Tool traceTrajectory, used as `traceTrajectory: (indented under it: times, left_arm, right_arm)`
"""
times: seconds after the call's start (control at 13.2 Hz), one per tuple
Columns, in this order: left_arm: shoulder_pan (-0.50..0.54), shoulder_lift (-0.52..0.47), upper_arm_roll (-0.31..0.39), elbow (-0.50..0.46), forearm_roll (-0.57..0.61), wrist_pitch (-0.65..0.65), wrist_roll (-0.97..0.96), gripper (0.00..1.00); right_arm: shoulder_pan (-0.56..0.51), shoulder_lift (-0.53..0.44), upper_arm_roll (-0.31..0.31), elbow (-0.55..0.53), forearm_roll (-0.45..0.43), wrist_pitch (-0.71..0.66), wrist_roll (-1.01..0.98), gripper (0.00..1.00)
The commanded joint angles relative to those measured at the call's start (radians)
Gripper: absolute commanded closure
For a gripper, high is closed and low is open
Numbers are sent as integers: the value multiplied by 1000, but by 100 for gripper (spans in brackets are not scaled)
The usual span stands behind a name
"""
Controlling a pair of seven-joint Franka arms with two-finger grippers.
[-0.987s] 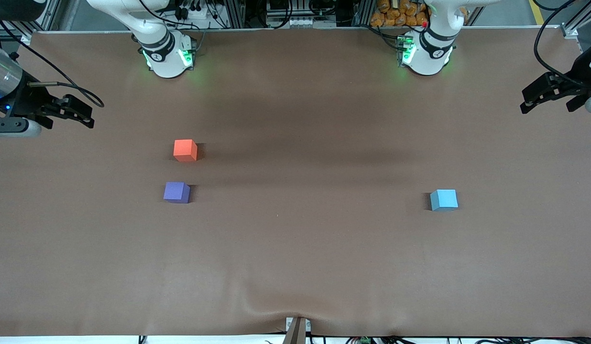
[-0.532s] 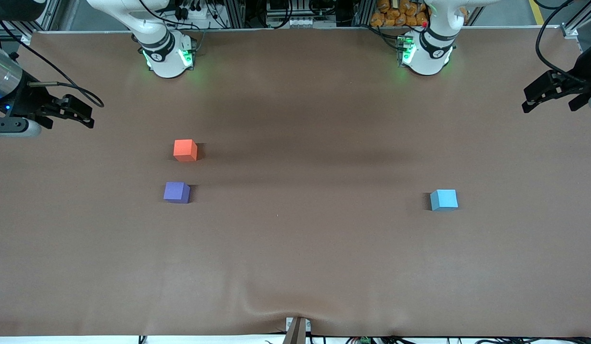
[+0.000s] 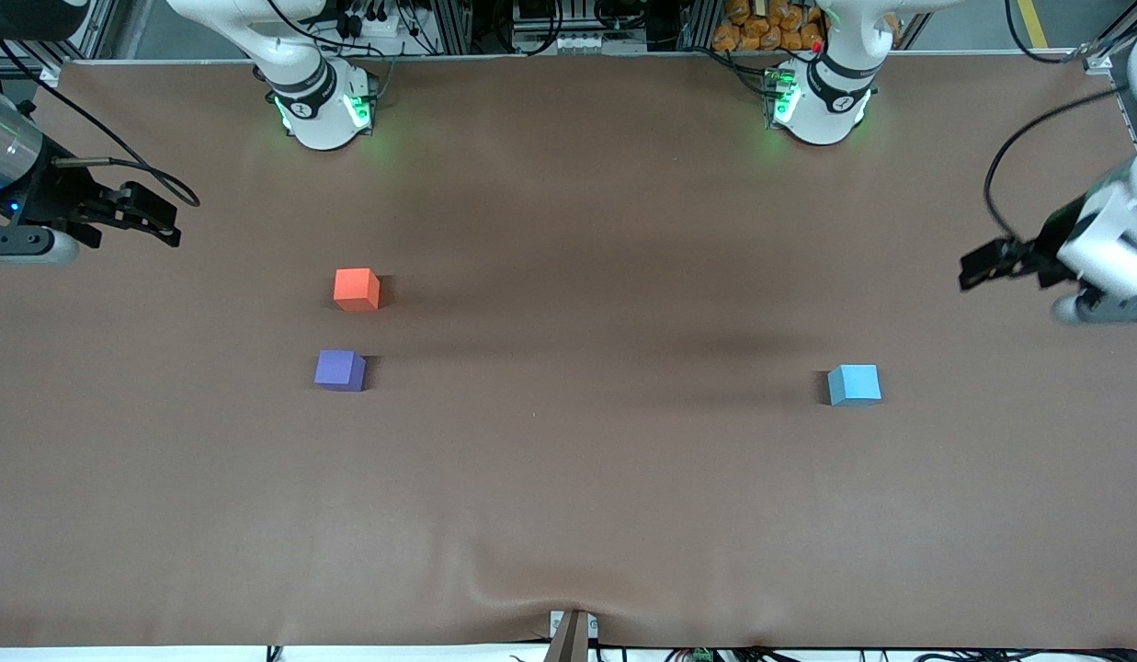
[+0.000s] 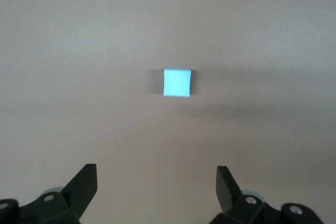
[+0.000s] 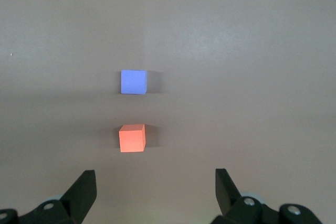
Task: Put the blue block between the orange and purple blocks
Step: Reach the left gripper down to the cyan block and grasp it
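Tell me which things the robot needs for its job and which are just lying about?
Needed:
- small sky-blue matte cube
- bright orange-red matte cube
- violet-purple matte cube

Just there:
- brown table cover
- orange packets past the table edge

Left gripper (image 3: 977, 267) hanging in air over counter's edge at left arm's end, wrist angling inward toward counter's middle, jaws standing wide apart, gripping nothing. Right gripper (image 3: 168, 225) hovering over counter's edge at right arm's end, arm waiting, jaws likewise spread wide and empty. Both fingertips (image 4: 86, 179) of left gripper showing in left wrist view, well separated.
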Motion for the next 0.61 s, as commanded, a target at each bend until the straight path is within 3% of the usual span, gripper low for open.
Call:
traceTrajectory:
  times: [0.0, 0.15, 0.53]
  left_arm:
    - [-1, -9, -5, -155, 15, 169, -4, 0]
    - [5, 35, -7, -212, -12, 221, -9, 0]
    - [-4, 167, -5, -243, -37, 393, -7, 0]
  right_arm:
    - [-23, -5, 12, 1, 16, -5, -17, 0]
    - [-24, -5, 12, 1, 16, -3, -17, 0]
    - [-26, -5, 12, 1, 16, -5, -17, 0]
